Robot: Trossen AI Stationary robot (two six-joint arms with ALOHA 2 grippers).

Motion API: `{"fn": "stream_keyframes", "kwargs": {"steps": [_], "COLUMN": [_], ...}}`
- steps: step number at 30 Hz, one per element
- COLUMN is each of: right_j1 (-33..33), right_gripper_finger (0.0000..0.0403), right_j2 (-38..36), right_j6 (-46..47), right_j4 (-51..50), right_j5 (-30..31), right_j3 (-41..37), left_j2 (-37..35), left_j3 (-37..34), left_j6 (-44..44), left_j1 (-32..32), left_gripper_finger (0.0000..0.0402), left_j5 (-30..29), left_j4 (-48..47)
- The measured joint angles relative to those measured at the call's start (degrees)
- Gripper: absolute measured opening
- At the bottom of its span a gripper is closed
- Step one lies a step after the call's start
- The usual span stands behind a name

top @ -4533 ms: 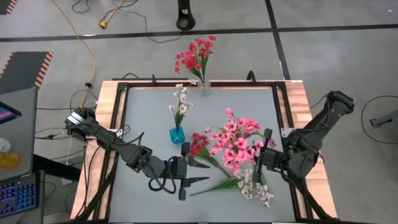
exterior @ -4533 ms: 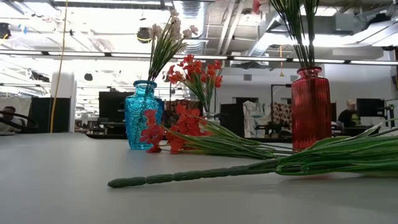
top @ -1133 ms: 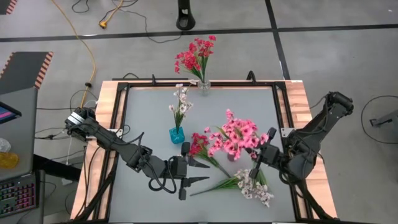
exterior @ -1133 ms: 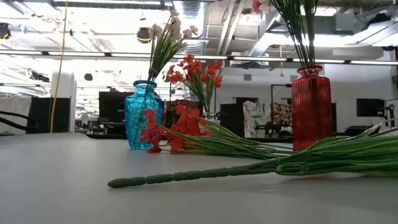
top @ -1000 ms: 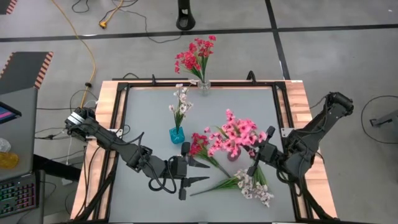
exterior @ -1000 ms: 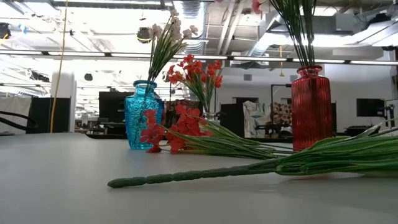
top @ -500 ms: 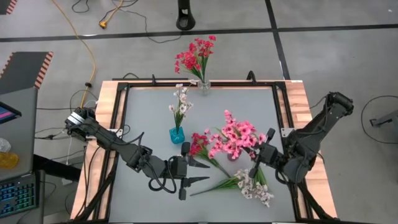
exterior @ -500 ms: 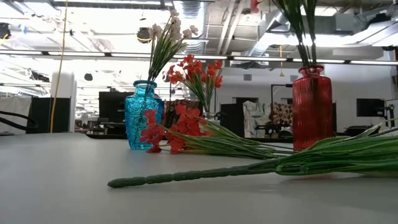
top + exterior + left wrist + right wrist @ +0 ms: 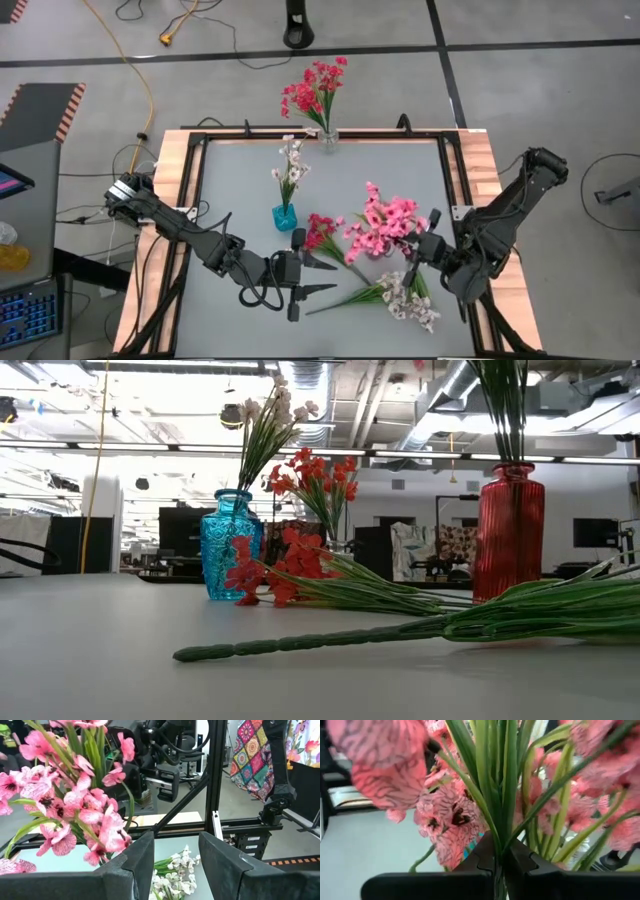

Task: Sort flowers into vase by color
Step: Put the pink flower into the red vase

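A bunch of pink flowers (image 9: pixel 385 225) stands with its green stems (image 9: pixel 500 405) in the mouth of a red vase (image 9: pixel 510 530). My right gripper (image 9: pixel 420 248) is shut on those stems and reaches in from the table's right. A red sprig (image 9: pixel 322 232) and a white sprig (image 9: pixel 405 300) lie flat on the table. My left gripper (image 9: pixel 318 276) is open and empty, high over the table just left of the two sprigs. In its wrist view (image 9: pixel 175 865) the pink blossoms (image 9: pixel 75 795) and the white sprig (image 9: pixel 175 870) lie ahead. My right gripper pinches the pink bunch's green stems (image 9: pixel 495 820) between its two fingers (image 9: pixel 520 862), below the blossoms. The fingers come from the table's right and lie across the stems. The bunch stands nearly upright, its lower stems inside the red vase.
A blue vase (image 9: pixel 285 215) with white flowers stands left of centre. A clear vase (image 9: pixel 327 135) with red flowers stands at the far edge. A black frame (image 9: pixel 320 132) runs round the table. There is free grey tabletop (image 9: pixel 230 190) at the left and far right.
My right gripper has drawn a little toward the table's right and near edge with the pink bunch. The blossoms have shifted with it. In the low view the red vase has moved a little toward the table's right.
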Motion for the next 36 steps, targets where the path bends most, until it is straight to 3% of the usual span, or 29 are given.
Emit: {"fn": "stream_keyframes", "kwargs": {"steps": [26,36], "right_j1": [-4.95,-4.99], "right_gripper_finger": [0.0051,0.0073], "right_j2": [0.00,-0.02], "right_j6": [-0.68,-0.92], "right_j4": [-1.80,-1.80], "right_j5": [-11.37,-11.66], "right_j3": [-0.02,-0.02], "left_j2": [0.02,0.02], "left_j3": [0.00,0.00], "left_j6": [0.02,0.02], "left_j1": [0.00,0.00], "left_gripper_finger": [0.0143,0.0143], "left_j5": [0.45,0.47], "left_j4": [0.00,0.00]}}
